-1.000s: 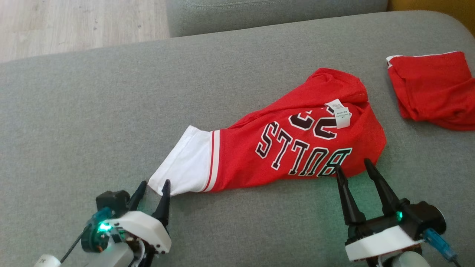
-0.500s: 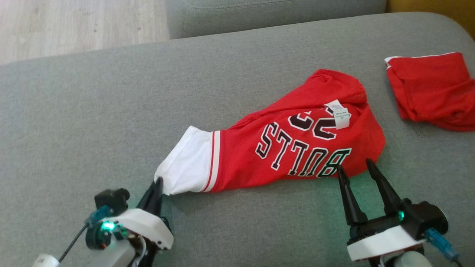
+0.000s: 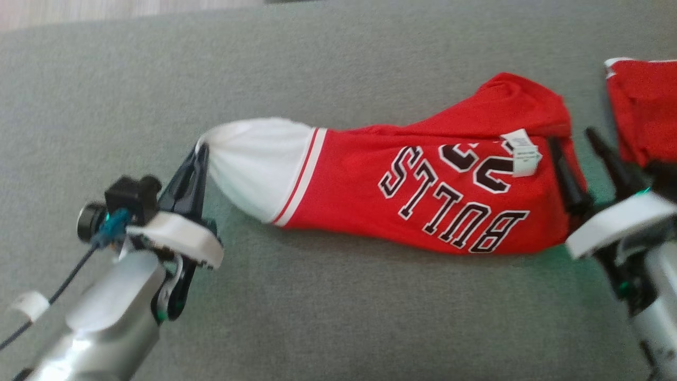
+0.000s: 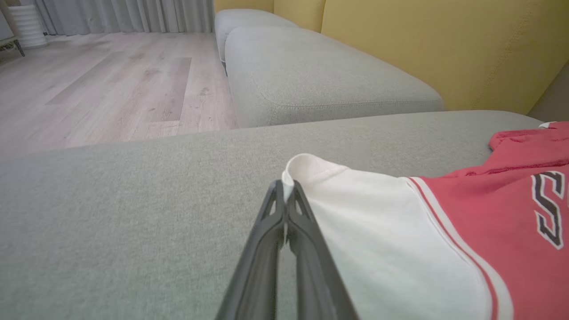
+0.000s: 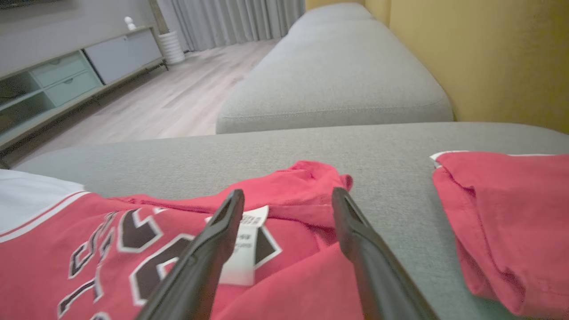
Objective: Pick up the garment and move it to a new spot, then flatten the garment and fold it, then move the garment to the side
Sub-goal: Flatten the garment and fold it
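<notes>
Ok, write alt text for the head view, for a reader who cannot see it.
The left gripper is shut on the white end of a red jersey lettered BULLS, which lies across a grey fabric cushion. The open right gripper sits at the jersey's other end, beside a second red cloth garment.

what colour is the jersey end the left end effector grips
The jersey's end is plain white; the left wrist view shows it best.

The garment [image 3: 423, 196] across the sofa cushion [image 3: 317, 317], another cloth [image 3: 645, 106] just beyond its right end.
</notes>
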### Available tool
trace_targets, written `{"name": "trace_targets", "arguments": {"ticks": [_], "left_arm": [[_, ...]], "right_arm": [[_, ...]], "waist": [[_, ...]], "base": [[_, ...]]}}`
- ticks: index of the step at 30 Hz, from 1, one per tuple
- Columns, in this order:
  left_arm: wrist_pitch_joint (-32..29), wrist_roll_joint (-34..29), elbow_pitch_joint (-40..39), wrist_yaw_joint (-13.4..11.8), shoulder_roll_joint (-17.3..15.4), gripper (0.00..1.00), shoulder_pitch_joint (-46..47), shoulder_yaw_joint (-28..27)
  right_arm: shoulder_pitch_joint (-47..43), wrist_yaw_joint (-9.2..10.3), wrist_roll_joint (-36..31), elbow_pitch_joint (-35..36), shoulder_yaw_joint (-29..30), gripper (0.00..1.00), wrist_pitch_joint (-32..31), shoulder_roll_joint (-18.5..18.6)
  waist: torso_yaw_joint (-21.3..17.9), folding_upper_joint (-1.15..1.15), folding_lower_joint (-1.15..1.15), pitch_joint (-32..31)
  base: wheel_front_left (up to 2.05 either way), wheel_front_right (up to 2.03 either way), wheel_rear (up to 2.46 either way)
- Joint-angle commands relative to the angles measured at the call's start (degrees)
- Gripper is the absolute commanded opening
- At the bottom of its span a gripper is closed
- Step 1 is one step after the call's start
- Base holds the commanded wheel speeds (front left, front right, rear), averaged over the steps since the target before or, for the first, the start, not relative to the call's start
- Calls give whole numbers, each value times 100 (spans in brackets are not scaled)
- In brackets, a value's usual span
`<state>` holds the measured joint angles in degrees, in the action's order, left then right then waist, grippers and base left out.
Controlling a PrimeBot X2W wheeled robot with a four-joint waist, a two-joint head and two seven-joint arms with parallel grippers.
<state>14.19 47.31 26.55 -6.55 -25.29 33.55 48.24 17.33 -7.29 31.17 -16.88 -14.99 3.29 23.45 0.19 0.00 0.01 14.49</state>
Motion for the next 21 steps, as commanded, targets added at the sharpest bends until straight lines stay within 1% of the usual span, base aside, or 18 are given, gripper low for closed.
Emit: {"name": "trace_targets", "arguments": {"ticks": [1,3,6,9,14,18,19,20,21], "left_arm": [[27,-59,-150,-22,-193,0,337,-203],[18,-95,-168,-15,-151,0,422,-177],[21,-137,-162,10,-92,0,491,-135],[25,-164,-148,33,-44,0,516,-95],[32,-186,-128,65,-21,0,537,-71],[37,-193,-106,76,-30,0,540,-67],[37,-194,-99,77,-35,0,538,-65],[38,-193,-93,76,-40,0,536,-64],[38,-190,-88,76,-43,0,533,-63]], "right_arm": [[159,-20,231,75,-144,100,-130,230],[340,-20,490,-86,-185,100,-294,398],[506,-20,690,-341,-270,100,-423,550],[594,-20,805,-593,-353,100,-442,619],[685,-20,873,-827,-479,100,-273,644],[769,-20,852,-950,-568,93,-91,659],[786,-20,861,-976,-592,89,-61,658],[801,-20,869,-1000,-619,82,-36,659],[815,-20,876,-1022,-643,80,-13,663]], "waist": [[124,0,-1,128],[176,0,-1,178],[235,0,-1,210],[282,0,-1,220],[319,0,-1,229],[324,0,-1,232],[322,0,-1,231],[320,0,-1,231],[319,0,-1,230]], "base": [[0,0,0],[0,0,0],[0,0,0],[0,0,0],[0,0,0],[0,0,0],[0,0,0],[0,0,0],[0,0,0]]}}
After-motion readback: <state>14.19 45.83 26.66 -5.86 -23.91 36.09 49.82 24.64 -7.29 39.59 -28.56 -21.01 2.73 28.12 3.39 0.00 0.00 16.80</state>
